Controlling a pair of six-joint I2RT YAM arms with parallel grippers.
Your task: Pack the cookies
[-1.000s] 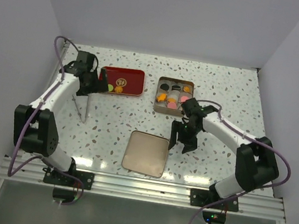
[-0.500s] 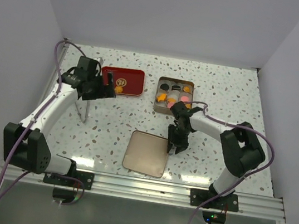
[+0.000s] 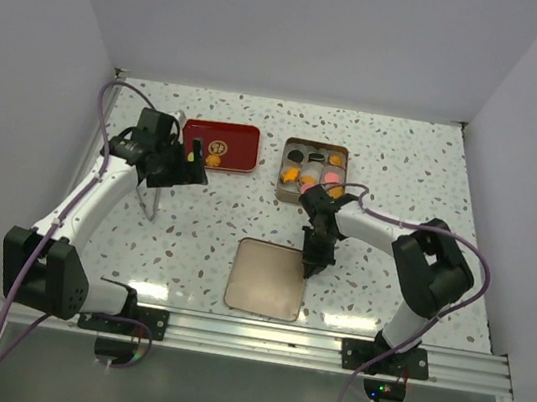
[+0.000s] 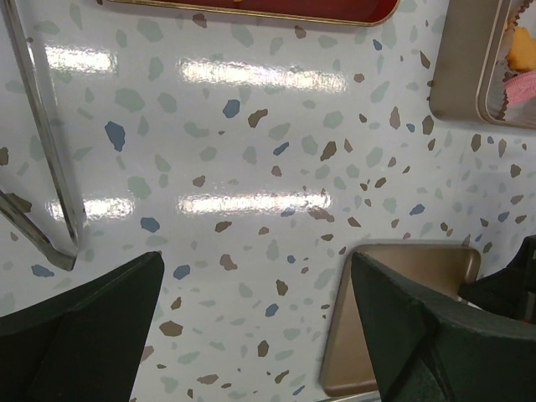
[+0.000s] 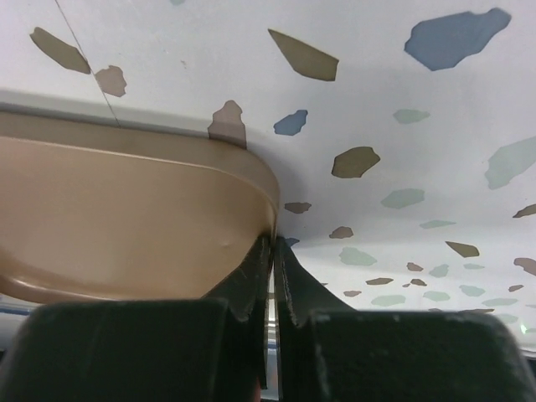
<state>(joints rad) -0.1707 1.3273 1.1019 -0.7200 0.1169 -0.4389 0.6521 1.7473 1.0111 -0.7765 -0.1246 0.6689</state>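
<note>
Top view:
- The tin (image 3: 283, 175) sits open at the back of the speckled counter (image 3: 406, 161), right of centre.
- The cookies (image 3: 294, 175) are inside it: orange, pink and black pieces.
- The red tray (image 3: 239, 141) is to the tin's left, not touching it. One orange piece (image 3: 212, 162) shows at the tray's near edge.
- The tan lid (image 3: 262, 281) lies flat on the counter nearer the arm bases, well apart from the tin.
- Right jaws are down at the lid's far right corner.
- Left jaws are over the tray's near left corner, above the counter.
- Metal tongs (image 3: 151, 199) lie on the counter beside the left arm.

Left wrist:
- Left jaws are spread wide with nothing between them, only bare counter below.
- The tongs (image 4: 42, 159) are at the left edge, and the tray's rim (image 4: 251, 7) runs along the top.
- The tin's corner (image 4: 465, 59) is at top right, with an orange cookie (image 4: 523, 40) and a pink one (image 4: 521, 84) in paper cups.
- The lid (image 4: 377, 327) is at lower right, with the right arm's dark tip at its corner.

Right wrist:
- Right jaws are pressed nearly together, leaving only a thin slit.
- They are pinching the lid's rim at its rounded corner (image 5: 126, 218). One finger (image 5: 243, 280) is on the lid side and the other on the counter side.
- No cookies are in this view.
</note>
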